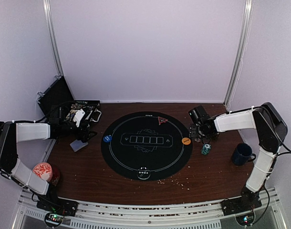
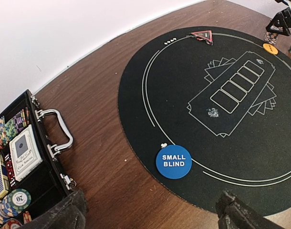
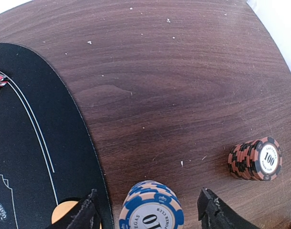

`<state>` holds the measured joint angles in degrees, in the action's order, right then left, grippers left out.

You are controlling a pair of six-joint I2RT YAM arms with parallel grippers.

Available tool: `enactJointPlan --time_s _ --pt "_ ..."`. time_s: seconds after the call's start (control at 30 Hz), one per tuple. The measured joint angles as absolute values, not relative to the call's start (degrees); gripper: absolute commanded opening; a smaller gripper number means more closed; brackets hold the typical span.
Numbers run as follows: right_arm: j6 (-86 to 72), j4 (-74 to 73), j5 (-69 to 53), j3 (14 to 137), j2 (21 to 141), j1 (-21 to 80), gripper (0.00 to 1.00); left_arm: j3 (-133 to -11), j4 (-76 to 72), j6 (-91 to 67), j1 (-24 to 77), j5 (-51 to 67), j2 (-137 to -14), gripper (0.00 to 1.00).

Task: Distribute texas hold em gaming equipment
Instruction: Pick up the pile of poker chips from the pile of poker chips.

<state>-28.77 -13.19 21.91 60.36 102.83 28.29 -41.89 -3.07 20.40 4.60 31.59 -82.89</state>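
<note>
A blue SMALL BLIND button lies on the left rim of the round black mat. An orange button lies on the right rim and a red triangle marker at the far rim. My left gripper hangs open over bare wood beside the open chip case, nothing between its fingers. My right gripper straddles a blue-and-peach chip stack, with a gap showing on each side of it. A red-and-black stack marked 100 stands apart to the right.
A teal chip stack and a dark blue mug stand right of the mat. A red-topped can sits near the left arm. Grey-backed cards lie left of the mat. The case holds chips and a card deck.
</note>
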Motion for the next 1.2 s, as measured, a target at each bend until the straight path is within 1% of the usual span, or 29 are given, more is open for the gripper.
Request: enactJointPlan --time_s 0.1,0.17,0.67,0.7,0.8,0.97,1.2 --pt "-28.73 -12.84 21.5 60.36 102.83 28.18 0.69 -41.89 -3.07 20.4 4.6 31.73 -82.89 0.98" --pt "-28.73 -12.71 21.34 60.36 102.83 28.18 0.65 -41.89 -3.07 20.38 4.6 31.75 -82.89 0.98" --pt "-28.77 -12.25 20.97 59.59 103.0 27.86 0.61 -41.89 -3.14 20.25 4.6 31.75 -82.94 0.98" --pt "-28.77 -12.25 20.95 59.57 103.0 27.86 0.56 -41.89 -3.11 20.23 4.6 31.75 -82.96 0.98" --pt "-28.77 -12.16 20.86 59.53 103.0 27.86 0.53 -41.89 -3.18 20.18 4.6 31.75 -82.96 0.98" --pt "-28.86 -12.16 20.78 59.42 103.0 27.86 0.44 -41.89 -3.18 20.16 4.6 31.75 -82.96 0.98" --pt "-28.88 -12.16 20.78 59.27 103.0 27.86 0.41 -41.89 -3.2 20.01 4.6 31.75 -82.96 0.98"
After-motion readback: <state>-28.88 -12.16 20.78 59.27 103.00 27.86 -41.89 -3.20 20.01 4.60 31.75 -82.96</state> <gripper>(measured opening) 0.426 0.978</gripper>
